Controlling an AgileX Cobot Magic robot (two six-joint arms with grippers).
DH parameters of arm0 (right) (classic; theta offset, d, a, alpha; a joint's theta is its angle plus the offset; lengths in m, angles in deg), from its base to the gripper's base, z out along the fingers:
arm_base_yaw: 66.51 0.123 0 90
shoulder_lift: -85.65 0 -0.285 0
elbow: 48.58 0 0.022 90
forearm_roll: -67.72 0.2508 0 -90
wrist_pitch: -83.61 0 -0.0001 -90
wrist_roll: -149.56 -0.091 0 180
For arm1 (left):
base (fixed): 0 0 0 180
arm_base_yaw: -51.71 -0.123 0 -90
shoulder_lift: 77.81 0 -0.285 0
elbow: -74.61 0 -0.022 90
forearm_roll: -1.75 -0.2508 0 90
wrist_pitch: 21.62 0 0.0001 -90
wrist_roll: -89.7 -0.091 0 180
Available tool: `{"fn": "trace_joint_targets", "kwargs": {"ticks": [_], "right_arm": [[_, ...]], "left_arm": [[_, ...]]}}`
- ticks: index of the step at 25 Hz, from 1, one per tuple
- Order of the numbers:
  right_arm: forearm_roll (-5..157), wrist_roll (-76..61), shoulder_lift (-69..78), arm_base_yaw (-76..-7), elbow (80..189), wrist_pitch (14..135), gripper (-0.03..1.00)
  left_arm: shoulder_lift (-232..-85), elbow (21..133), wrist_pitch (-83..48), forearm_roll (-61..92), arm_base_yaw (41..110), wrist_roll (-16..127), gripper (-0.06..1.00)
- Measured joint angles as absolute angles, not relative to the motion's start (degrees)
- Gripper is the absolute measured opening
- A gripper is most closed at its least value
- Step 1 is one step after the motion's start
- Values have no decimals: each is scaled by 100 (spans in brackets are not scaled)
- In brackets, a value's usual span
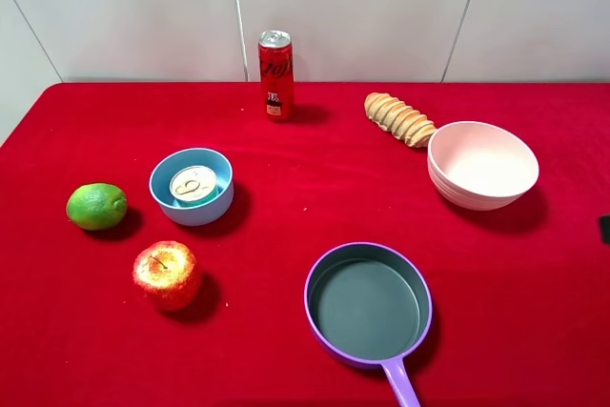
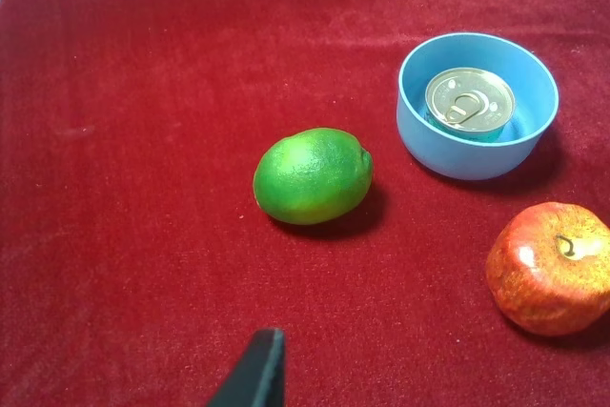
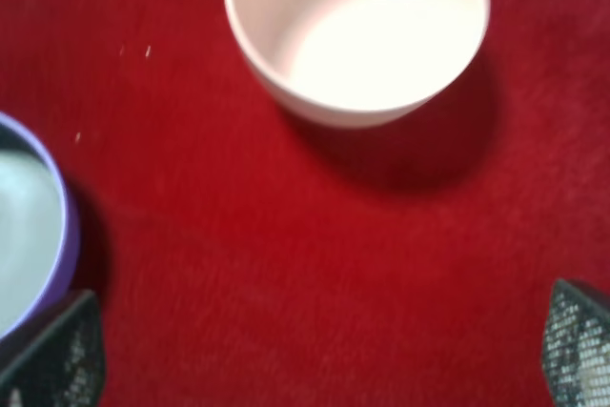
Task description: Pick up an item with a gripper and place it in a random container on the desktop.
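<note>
Red cloth desktop filling the high view, white panelled wall behind. Small tin can upright inside light blue bowl, silver pull-tab lid up, left of centre. Same can seen in left wrist view sitting within blue bowl, lid below the rim. Lime just left of the bowl, apart from it; apple nearer the front edge, below the bowl, not touching. Lime and apple also clear in left wrist view, both resting on cloth. Tall red soda can standing at the back near the wall. Twisted bread roll lying right of it, touching or almost touching the pink bowl; cannot tell which. Pink bowl empty, right side. Purple pan front centre, empty, handle pointing to the front edge.

Left gripper: only one dark fingertip visible at the frame edge, second finger out of frame, so spread cannot be told; nothing seen held. Well clear of lime and bowl.

Right gripper: two meshed fingertips at opposite edges of the right wrist view, spread wide, nothing between them but red cloth. Pink bowl ahead of it, purple pan rim just beside one finger. View slightly blurred.

Neither arm visible in the high view, apart from a small dark sliver at its right edge, unidentifiable.
</note>
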State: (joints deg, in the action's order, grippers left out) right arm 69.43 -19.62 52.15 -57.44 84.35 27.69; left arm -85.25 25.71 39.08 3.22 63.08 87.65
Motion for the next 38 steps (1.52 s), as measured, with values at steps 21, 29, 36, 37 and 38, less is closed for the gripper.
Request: {"fn": "trace_joint_targets", "kwargs": {"ticks": [21,29,36,37,38], "right_arm": [[7028,-2038,7819,-6309,8295,2536,69],[7004,-2062,7819,-6309,8295,2536,69],[7004,-2062,7819,-6309,8295,2536,69],[7004,-2062,7819,-6309,8295,2536,69],[7004,-2062,7819,-6309,8295,2536,69]], "left_arm": [[-8525,2571,3908,322,6308,8765,99],[-8525,2571,3908,322,6308,8765,99],[-8525,2571,3908,322,6308,8765,99],[-8525,2571,3908,322,6308,8765,99],[-8525,2571,3908,322,6308,8765,99]]}}
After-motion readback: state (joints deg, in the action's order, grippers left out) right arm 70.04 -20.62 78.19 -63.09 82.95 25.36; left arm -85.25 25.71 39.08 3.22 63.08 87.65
